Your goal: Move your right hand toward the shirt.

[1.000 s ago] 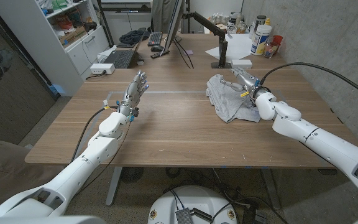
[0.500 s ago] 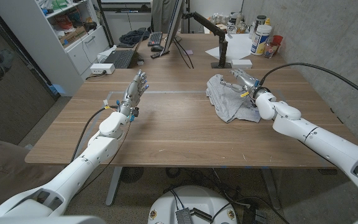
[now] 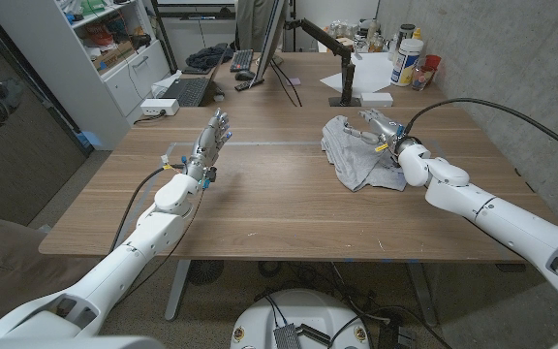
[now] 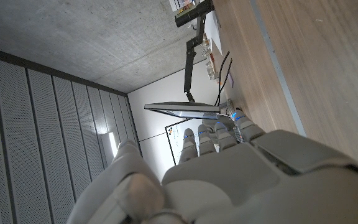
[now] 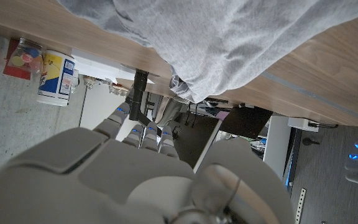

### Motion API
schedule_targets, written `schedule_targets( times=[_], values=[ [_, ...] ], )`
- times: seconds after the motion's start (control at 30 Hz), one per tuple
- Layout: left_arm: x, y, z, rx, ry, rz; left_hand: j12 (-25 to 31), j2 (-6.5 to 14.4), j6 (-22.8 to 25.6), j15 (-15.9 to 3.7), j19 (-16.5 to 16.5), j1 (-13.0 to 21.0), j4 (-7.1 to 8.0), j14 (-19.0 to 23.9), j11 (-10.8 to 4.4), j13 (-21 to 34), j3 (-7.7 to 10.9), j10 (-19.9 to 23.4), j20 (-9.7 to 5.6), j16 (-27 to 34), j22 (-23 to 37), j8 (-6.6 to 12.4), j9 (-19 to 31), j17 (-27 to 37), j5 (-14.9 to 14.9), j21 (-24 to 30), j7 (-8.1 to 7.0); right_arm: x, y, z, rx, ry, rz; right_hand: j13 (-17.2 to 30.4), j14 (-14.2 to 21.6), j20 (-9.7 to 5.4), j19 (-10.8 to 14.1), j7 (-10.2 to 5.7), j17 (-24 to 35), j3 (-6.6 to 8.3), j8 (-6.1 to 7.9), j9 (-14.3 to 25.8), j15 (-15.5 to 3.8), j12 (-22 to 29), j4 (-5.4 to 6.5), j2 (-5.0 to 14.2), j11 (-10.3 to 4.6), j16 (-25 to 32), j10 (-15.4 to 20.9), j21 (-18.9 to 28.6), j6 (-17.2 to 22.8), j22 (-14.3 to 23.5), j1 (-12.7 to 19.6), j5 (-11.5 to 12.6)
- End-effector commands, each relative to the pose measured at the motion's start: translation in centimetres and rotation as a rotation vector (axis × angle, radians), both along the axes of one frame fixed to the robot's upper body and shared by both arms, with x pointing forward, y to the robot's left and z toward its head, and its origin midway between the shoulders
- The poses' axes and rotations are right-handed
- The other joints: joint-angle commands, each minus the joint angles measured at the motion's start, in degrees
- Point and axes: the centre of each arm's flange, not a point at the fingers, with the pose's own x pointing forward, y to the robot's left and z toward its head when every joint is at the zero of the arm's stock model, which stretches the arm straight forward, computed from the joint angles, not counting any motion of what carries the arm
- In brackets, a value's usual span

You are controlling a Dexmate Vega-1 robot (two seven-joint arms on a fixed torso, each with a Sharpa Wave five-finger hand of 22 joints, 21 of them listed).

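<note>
my right robot hand (image 3: 380, 127) sits over the crumpled grey shirt (image 3: 355, 160) on the surface's right half, fingers extended but i can't tell whether it pinches cloth; left robot hand (image 3: 211, 142) is spread, upright. pushing further could bunch the shirt toward the white tub (image 3: 407, 60), contents unseen.
</note>
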Motion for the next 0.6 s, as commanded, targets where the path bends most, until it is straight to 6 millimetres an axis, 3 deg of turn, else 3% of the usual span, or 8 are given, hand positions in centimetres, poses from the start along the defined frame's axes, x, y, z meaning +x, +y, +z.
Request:
schedule_targets(
  times=[0.03,0.6],
  values=[
    [-0.07,0.05,0.15,0.007,-0.005,0.001,0.2,0.0,0.4,0.13,-0.3,0.5,-0.33,-0.6,-0.19,0.1,0.27,0.0,0.33,0.2,0.1,0.41,0.2,0.2,0.1,0.3,-0.05,0.42,0.02,-0.11,-0.001,0.008,-0.007,0.1,-0.7,0.18,-0.1,0.09,0.2,-0.38,0.01,0.3,-0.05,0.2,0.04,0.08,-0.17,0.4,-0.5,0.3,-0.5,0.2,-0.6,0.0],
    [0.05,-0.61,-0.06,0.010,-0.002,-0.010,0.2,-0.1,0.5,0.13,-0.3,0.5,-0.38,-0.6,-0.14,0.1,0.25,0.1,0.32,0.2,0.1,0.32,0.2,0.2,0.1,0.3,-0.08,0.99,-0.36,-0.45,0.000,0.021,-0.019,0.1,-1.0,0.16,-0.1,0.05,0.2,-0.46,-0.02,0.3,-0.03,-0.1,0.15,0.13,-0.25,0.4,-1.4,0.3,-0.7,0.2,-0.8,0.0]
  ],
)
